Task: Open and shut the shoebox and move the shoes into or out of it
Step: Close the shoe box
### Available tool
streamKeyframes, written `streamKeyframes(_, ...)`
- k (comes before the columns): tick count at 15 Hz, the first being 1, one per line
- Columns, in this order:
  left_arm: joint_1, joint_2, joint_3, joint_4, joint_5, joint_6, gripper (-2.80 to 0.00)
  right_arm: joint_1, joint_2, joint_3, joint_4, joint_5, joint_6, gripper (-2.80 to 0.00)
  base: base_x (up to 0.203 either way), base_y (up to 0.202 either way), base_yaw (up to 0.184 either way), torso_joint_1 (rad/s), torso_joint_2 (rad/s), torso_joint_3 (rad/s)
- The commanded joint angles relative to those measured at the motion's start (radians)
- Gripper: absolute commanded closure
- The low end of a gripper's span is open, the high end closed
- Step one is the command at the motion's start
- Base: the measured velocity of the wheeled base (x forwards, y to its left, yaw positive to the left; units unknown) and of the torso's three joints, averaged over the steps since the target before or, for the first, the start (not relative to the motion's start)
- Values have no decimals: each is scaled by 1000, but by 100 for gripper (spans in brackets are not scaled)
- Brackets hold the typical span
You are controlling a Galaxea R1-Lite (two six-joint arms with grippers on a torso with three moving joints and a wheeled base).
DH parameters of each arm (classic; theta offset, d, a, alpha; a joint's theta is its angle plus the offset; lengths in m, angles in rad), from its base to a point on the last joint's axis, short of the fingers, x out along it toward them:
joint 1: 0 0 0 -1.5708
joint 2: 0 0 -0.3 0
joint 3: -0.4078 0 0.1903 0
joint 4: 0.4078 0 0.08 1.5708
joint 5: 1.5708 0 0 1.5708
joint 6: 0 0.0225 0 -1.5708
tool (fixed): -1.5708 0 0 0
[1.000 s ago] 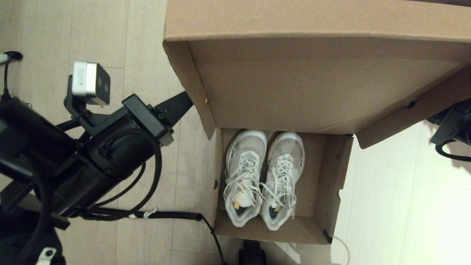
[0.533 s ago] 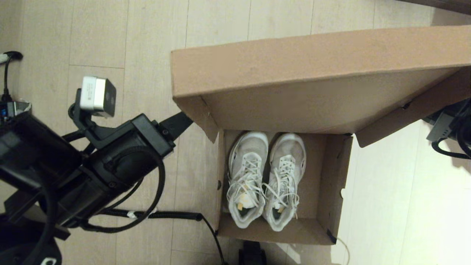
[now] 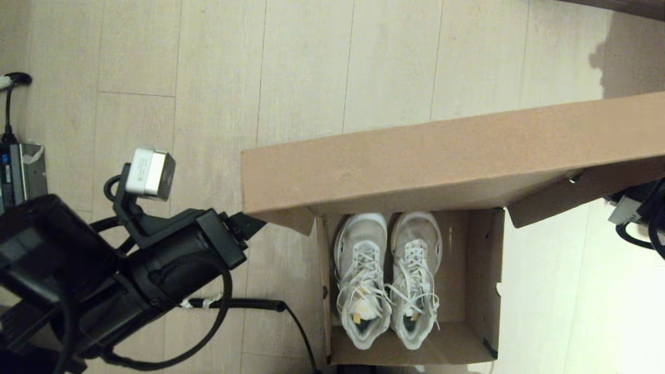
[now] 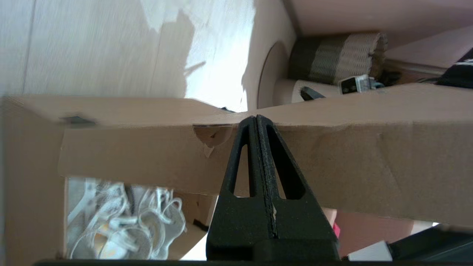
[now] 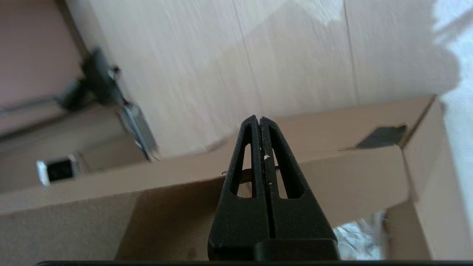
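Cardboard shoebox [image 3: 483, 270] on the wood floor [image 3: 311, 67], lid [image 3: 441, 161] half raised, white shoes [image 3: 387, 280] side by side inside, left gripper [image 4: 256, 122] pinched flat against the lid's side flap, right gripper [image 5: 258, 123] likewise closed at the opposite edge

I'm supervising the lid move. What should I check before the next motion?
1. Both shoes inside the shoebox, side by side: ok.
2. Lid raised, nothing lying on it: ok.
3. Left gripper at the lid's side flap, jaws shut: ok.
4. Right gripper at the lid's opposite edge, jaws shut: ok.
5. Lid firmly supported by both tips: cannot tell.
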Motion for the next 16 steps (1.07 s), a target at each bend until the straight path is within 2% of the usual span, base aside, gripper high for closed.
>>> streamKeyframes(1, 0, 5, 18, -15, -3, -6, 0, 1, -16, 37, -1, 2, -18, 0, 0, 0, 0, 0, 0, 0)
streamKeyframes(4, 0, 12, 32, -16, -3, -6, 0, -1, -23, 80, -1, -2, -48, 0, 0, 0, 0, 0, 0, 0)
streamKeyframes(7, 0, 21, 31, -16, -4, -6, 0, -1, -23, 140, -1, -5, -121, 0, 0, 0, 0, 0, 0, 0)
streamKeyframes(11, 0, 33, 25, -16, -6, -6, 0, -7, -59, 192, -1, -30, -132, 0, 0, 0, 0, 0, 0, 0)
streamKeyframes(16, 0, 39, 27, -16, -4, -6, 0, -69, -63, 221, -2, -47, -133, 0, 0, 0, 0, 0, 0, 0)
